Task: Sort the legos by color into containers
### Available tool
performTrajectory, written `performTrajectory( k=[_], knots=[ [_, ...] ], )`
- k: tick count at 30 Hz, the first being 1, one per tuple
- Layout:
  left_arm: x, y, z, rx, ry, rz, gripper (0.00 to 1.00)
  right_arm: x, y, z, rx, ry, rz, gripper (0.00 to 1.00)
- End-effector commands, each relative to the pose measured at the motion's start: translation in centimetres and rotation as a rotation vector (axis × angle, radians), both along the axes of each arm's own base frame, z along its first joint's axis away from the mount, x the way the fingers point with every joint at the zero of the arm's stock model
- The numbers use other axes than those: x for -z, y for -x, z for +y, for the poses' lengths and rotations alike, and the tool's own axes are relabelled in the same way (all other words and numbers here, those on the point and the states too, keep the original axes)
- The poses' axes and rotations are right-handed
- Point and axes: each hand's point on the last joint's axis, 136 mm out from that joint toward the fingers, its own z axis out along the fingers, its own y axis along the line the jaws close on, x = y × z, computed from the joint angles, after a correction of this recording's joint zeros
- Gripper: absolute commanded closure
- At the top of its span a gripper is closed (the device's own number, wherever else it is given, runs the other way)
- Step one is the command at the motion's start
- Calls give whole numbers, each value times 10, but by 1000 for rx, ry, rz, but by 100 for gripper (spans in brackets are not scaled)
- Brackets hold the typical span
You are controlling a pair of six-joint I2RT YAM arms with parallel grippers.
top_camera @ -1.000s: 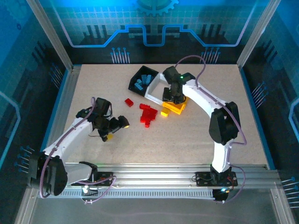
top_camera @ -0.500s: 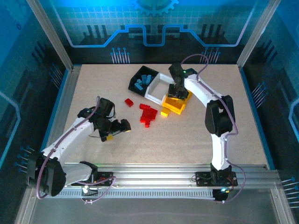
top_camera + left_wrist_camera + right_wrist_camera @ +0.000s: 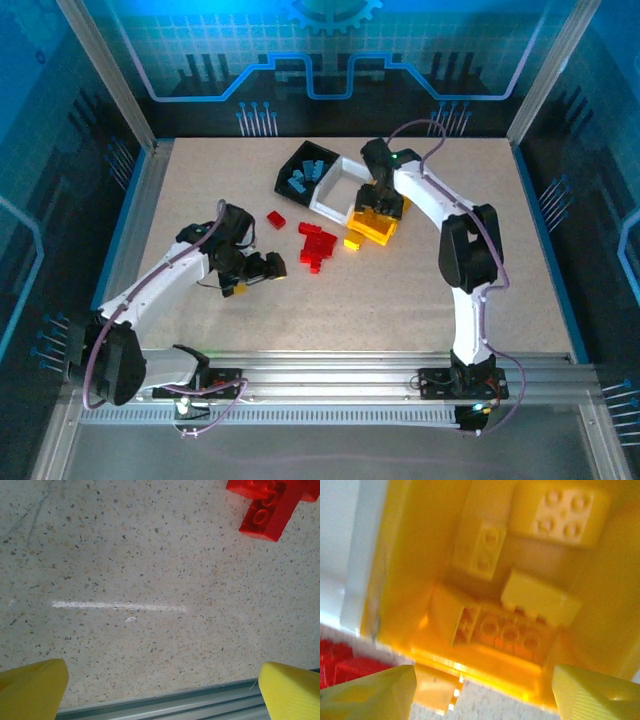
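Yellow legos (image 3: 520, 605) are seen lying in the yellow bin (image 3: 372, 232) toward the far edge of the surface (image 3: 447, 308); the right hand (image 3: 386, 206) above it has been opened since a second ago, empty. The left hand (image 3: 272, 264), wide open and empty, is near the red legos (image 3: 318, 245).

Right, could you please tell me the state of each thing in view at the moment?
black bin, holds blue legos.
white bin, looks empty.
yellow bin, holds yellow legos.
red legos, loose on the table.
lone yellow lego, loose on the table beside the yellow bin.
left gripper, open above bare table near the red legos.
right gripper, open above the yellow bin.
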Motion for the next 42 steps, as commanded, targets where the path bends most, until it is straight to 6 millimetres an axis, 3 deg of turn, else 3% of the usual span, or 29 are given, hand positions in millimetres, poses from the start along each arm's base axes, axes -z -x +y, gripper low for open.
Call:
performTrajectory(
  k=[1, 4, 9, 20, 28, 35, 39, 42],
  knots=[
    [-6, -11, -3, -12, 0, -27, 1, -8, 38, 25, 18, -43, 26, 27],
    [-5, -13, -6, -23, 9, -18, 1, 7, 53, 38, 47, -68, 57, 26],
    [-9, -15, -5, -39, 6, -17, 1, 26, 49, 51, 68, -75, 81, 25],
    [-11, -4, 3, -77, -6, -18, 1, 60, 39, 58, 120, -73, 121, 25],
    [-7, 1, 6, -90, -13, -10, 1, 77, 36, 54, 132, -63, 146, 32],
    [-2, -2, 5, -96, -11, -7, 1, 67, 40, 52, 91, -59, 126, 57],
    [-1, -6, 2, -99, -1, -9, 1, 44, 49, 49, 59, -77, 97, 59],
    [1, -9, 0, -99, 4, -8, 1, 14, 57, 48, 30, -115, 44, 60]
  ],
)
